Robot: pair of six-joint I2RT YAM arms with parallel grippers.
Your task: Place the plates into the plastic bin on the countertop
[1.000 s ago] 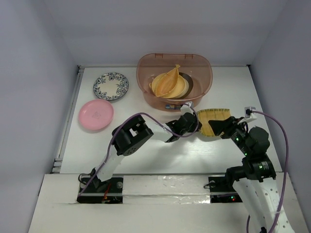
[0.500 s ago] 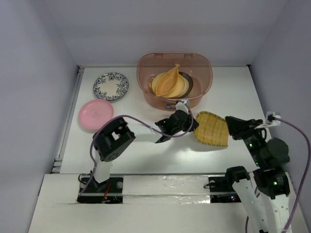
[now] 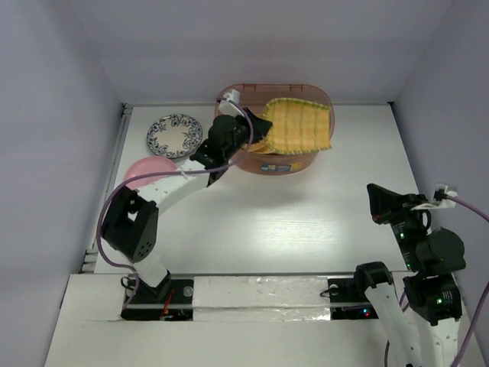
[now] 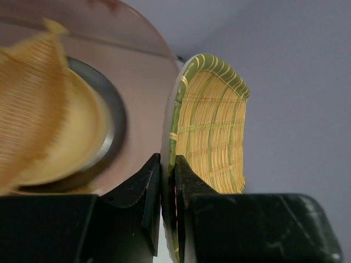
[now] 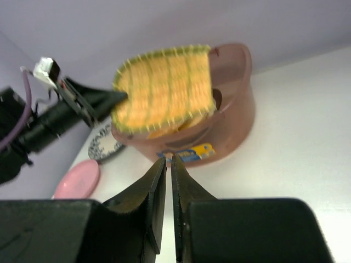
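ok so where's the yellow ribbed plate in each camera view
Top external: yellow ribbed plate upper centre, over the plastic bin, gripped by the left gripper.
Left wrist: plate centre right, edge-on between the fingers, bin behind at left.
Right wrist: plate upper centre-left, above the bin.
Shared landmark: the reddish-pink plastic bin, in all three.

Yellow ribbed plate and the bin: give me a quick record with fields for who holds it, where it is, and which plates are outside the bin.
holder: left gripper, fingers shut on the edge of the yellow ribbed plate
plate position: in the air over the plastic bin, tilted
right gripper: shut, empty, away from the bin
outside bin: blue-and-white plate, pink plate, both on the countertop
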